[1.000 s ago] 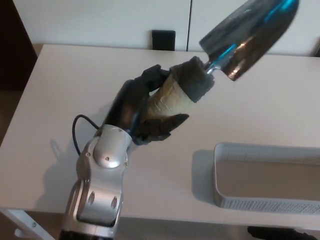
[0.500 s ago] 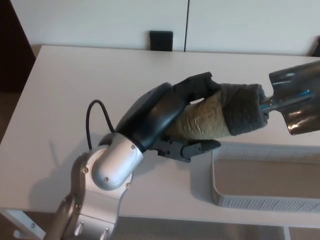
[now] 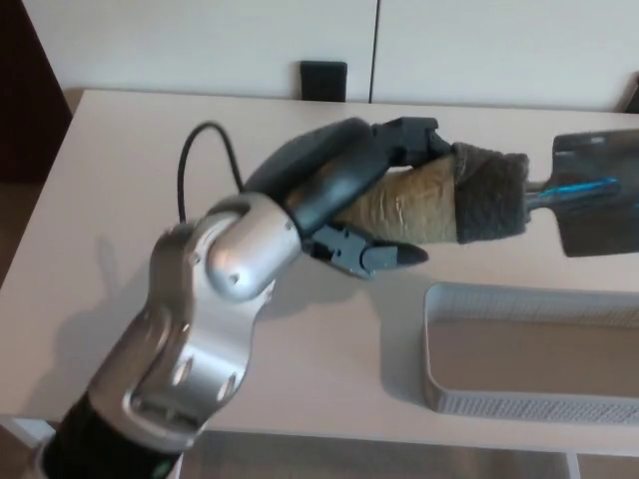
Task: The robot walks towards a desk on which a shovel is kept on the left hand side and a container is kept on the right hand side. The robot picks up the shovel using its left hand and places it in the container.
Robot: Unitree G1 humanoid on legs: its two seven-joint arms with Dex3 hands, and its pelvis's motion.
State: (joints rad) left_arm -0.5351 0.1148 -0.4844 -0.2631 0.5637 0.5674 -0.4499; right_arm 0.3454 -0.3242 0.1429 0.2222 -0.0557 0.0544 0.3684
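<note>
Left hand [image 3: 374, 205]: clamped round the shovel [image 3: 499, 195] handle.
Change: shovel has swung from upright to level, blade now beyond the container [image 3: 529, 349].
Meaning: lowering next.

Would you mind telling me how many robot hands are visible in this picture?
1. The left hand is above the desk, holding the shovel by its handle. The right hand is out of view.
</note>
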